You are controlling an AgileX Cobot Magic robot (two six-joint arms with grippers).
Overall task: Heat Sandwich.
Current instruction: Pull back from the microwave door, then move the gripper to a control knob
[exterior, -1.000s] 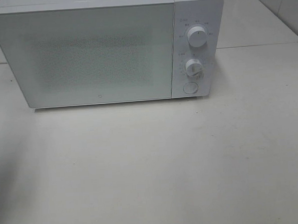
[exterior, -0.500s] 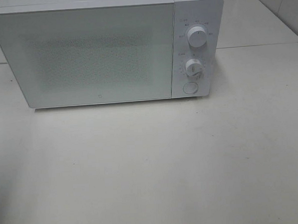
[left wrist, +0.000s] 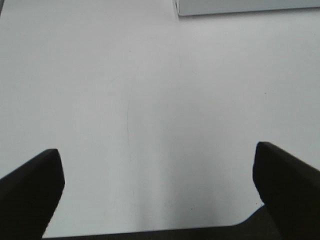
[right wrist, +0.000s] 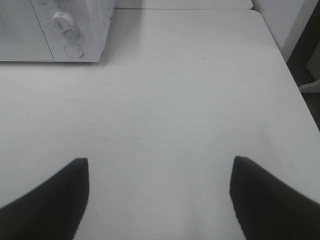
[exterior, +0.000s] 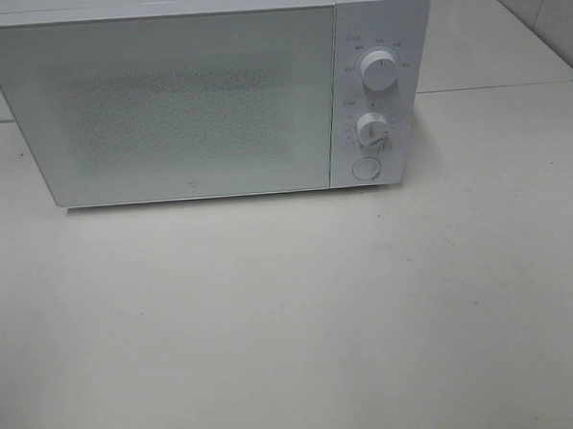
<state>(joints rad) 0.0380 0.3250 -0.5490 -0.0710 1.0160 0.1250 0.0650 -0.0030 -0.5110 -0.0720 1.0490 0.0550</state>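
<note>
- Sandwich: can't tell where it is, none of the three views catches it.
- Left end effector [left wrist: 157, 150]: jaws spread really wide, nothing between them, just bare desk [exterior: 292, 320] underneath. A corner of the microwave [exterior: 203, 94] shows at the far edge of its wrist view.
- Right end effector [right wrist: 160, 159]: also wide open with nothing held, hanging over the right part of the desk. The microwave's control end is off to its far left.
- Near and middle desk is plain pale surface with a few faint scuffs.
- Far side, a bit left of centre: the white microwave, door [exterior: 165, 105] shut. The glass is frosted and speckled, so I can't make out anything inside.
- Control panel on its right end: upper knob [exterior: 379, 73], lower knob [exterior: 371, 128] just below it, then a round button [exterior: 365, 168] at the bottom.
</note>
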